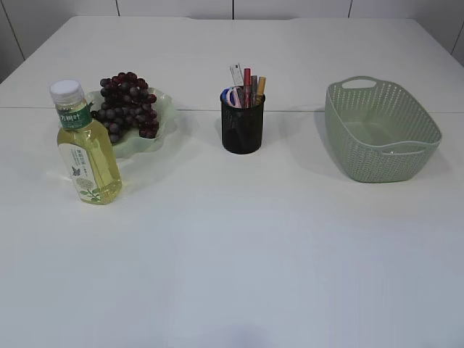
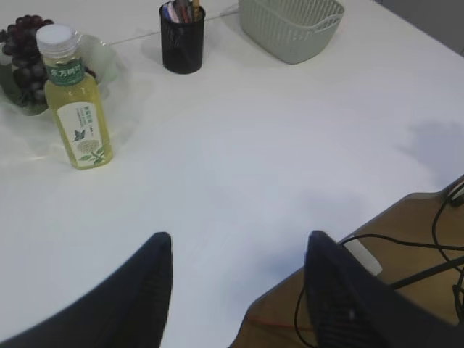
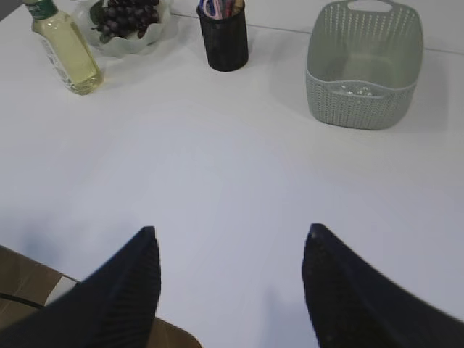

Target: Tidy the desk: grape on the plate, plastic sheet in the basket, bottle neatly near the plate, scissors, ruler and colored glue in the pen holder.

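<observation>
- White table [image 1: 239, 254], pale wall panels behind.
- Grapes [image 1: 127, 101]: on plate [image 1: 165, 101], far left.
- Bottle [image 1: 85, 145]: upright, just in front of plate.
- Pen holder [image 1: 242, 122]: centre; scissors [image 1: 230, 96], ruler [image 1: 236, 75], glue sticks [image 1: 248, 85] inside.
- Basket [image 1: 380, 130]: right; clear sheet [image 3: 359, 90] appears to lie inside.
- Left gripper [image 2: 239, 275]: part open, empty, at near edge.
- Right gripper [image 3: 228, 279]: wide open, empty.
- Risk: any further sweep near the 1 bottle could topple it onto the plate.
</observation>
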